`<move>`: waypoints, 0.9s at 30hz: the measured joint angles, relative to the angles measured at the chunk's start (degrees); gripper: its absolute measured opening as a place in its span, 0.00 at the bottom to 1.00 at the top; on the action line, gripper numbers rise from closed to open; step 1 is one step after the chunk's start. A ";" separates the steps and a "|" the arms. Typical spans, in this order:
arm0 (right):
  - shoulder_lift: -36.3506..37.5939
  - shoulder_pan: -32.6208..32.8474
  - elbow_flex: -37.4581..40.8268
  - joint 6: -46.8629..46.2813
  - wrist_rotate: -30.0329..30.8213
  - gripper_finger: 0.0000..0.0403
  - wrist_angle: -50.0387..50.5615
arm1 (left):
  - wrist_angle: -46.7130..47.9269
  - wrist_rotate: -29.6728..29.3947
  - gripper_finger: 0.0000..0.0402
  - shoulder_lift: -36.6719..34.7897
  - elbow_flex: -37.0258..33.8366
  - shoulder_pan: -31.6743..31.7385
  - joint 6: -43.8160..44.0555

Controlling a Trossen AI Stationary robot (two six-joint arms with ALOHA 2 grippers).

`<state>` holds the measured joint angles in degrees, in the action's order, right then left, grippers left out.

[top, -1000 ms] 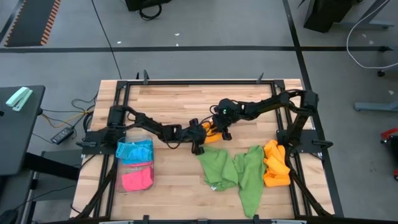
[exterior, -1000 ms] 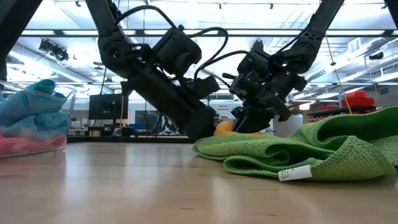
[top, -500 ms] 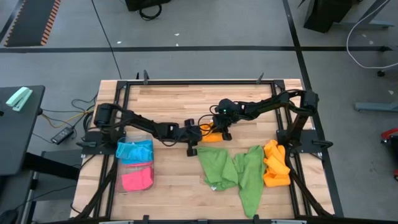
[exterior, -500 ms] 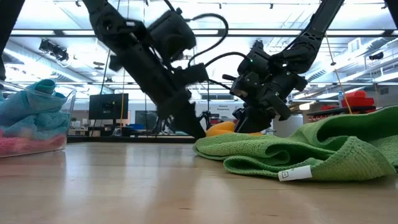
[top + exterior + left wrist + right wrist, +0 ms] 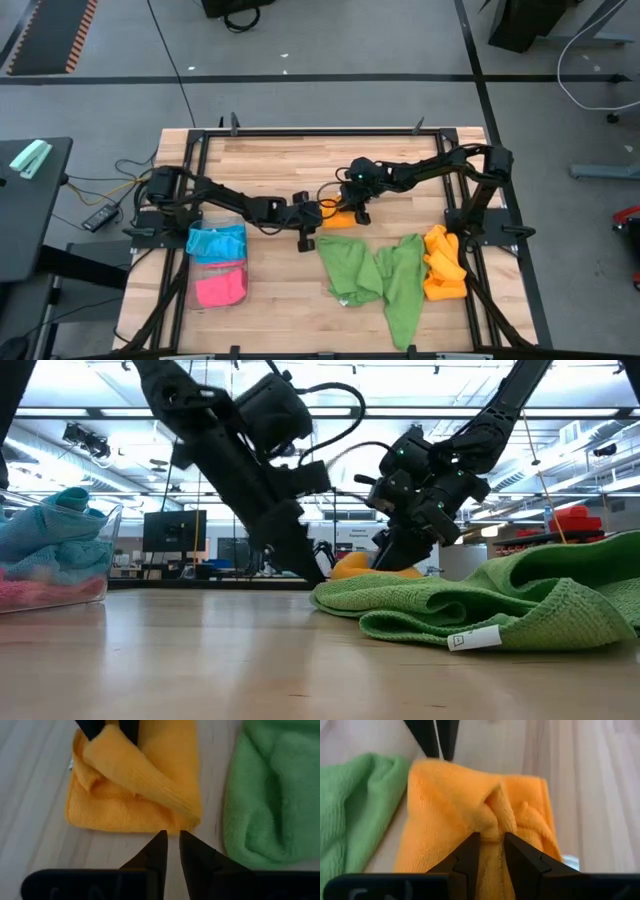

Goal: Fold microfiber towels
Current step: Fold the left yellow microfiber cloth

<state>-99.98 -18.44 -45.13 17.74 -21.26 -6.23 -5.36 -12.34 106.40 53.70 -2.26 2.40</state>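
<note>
The right claw [image 5: 491, 851] pinches a raised ridge of the orange towel [image 5: 475, 820] between its two fingers, holding the middle of the cloth bunched up off the table [image 5: 270, 165]. The left claw [image 5: 171, 849] has its fingers nearly pressed together, with only a thin slit between them and nothing in it; its tips sit just short of the towel's near edge. From this claw the towel [image 5: 135, 785] lies straight ahead, its long side running across the line of approach, so the left arm would only need to advance a little to take that edge. Both claws are close to the cloth, the right [image 5: 357, 207] already on it and the left [image 5: 310, 222] just beside it.

The orange towel [image 5: 340, 216] is part-folded near the table's centre: a flat lower layer with a loose flap curled over it. Two green towels [image 5: 375, 275] lie crumpled just beside it, more orange ones [image 5: 443, 262] at the right edge, and blue and pink ones in a tray [image 5: 217, 290] at the left.
</note>
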 joint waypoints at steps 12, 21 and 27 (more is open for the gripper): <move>-0.11 4.27 -0.89 0.87 4.33 0.25 -6.19 | -5.84 -2.95 0.12 4.97 0.27 0.00 -0.08; -0.76 3.09 -0.89 3.03 6.39 0.25 -10.35 | -5.95 -3.02 0.12 5.01 0.25 0.00 0.02; -0.74 1.09 -0.91 5.00 7.46 0.25 -11.76 | -5.95 -3.06 0.12 5.03 0.23 0.00 2.95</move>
<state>-100.73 -17.35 -46.04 22.73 -13.80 -17.98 -11.31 -15.39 111.44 53.93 -2.26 5.36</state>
